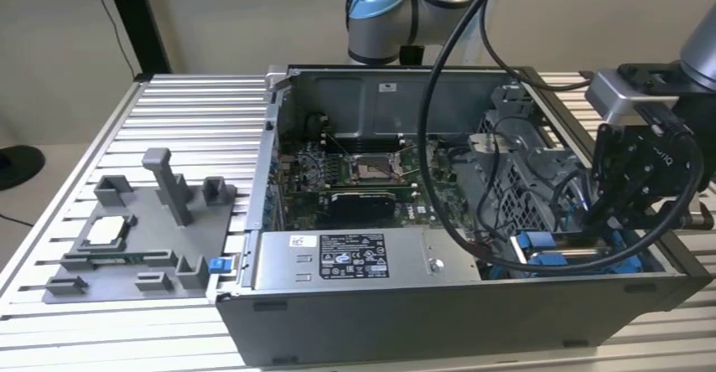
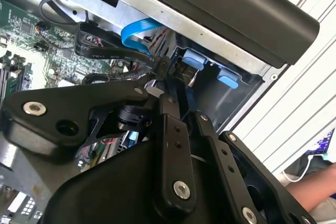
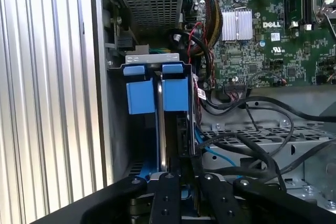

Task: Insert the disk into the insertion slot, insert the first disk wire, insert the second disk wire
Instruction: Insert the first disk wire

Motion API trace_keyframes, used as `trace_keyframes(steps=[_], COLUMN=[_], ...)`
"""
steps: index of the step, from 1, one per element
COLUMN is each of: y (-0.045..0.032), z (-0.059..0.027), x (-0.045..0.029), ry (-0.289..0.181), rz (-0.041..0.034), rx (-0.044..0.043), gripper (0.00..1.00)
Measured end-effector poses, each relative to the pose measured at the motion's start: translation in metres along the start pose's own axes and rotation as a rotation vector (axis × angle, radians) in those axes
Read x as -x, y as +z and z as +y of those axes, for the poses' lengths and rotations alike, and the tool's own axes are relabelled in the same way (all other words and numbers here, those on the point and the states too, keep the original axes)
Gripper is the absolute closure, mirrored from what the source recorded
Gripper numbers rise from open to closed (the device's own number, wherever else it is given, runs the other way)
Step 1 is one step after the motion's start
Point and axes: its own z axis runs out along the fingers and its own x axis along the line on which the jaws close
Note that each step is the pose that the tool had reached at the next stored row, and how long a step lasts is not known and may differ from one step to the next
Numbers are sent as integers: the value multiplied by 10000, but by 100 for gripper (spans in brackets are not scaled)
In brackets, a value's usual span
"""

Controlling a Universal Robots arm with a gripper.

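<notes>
Beside the disk [image 3: 173, 95] in the slot [image 3: 149, 59], the gripper [image 3: 187, 169] is being held pinched together near a blue wire [image 3: 210, 150].

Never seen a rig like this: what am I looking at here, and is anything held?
A robot arm with a gripper works inside an open computer case on a ribbed metal table. The exterior view looks on from off the arm; both wrist views ride on it. A grey tray sits at the exterior view's left. The gripper is over the disk in its blue frame, which appears seated in the slot. Whether it grips anything, I cannot tell.
</notes>
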Motion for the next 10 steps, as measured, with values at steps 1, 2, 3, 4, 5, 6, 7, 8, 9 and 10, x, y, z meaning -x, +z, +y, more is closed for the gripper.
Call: trace_keyframes(steps=[1, 2, 3, 4, 5, 6, 7, 8, 9, 10], y=[0, 0, 0, 0, -1, 0, 0, 0, 0, -1], z=[0, 0, 0, 0, 0, 0, 1, 1, 1, 0], x=[0, 0, 0, 0, 1, 0, 0, 0, 0, 0], ry=[-1, -1, -1, -3, -35, -125, -273, -389, -454, -464], rz=[0, 1, 1, 1, 3, 5, 10, 15, 16, 17], rx=[0, 0, 0, 0, 0, 2, 4, 6, 7, 7], gripper=[100, 100, 100, 100, 100, 100, 100, 100, 100, 100])
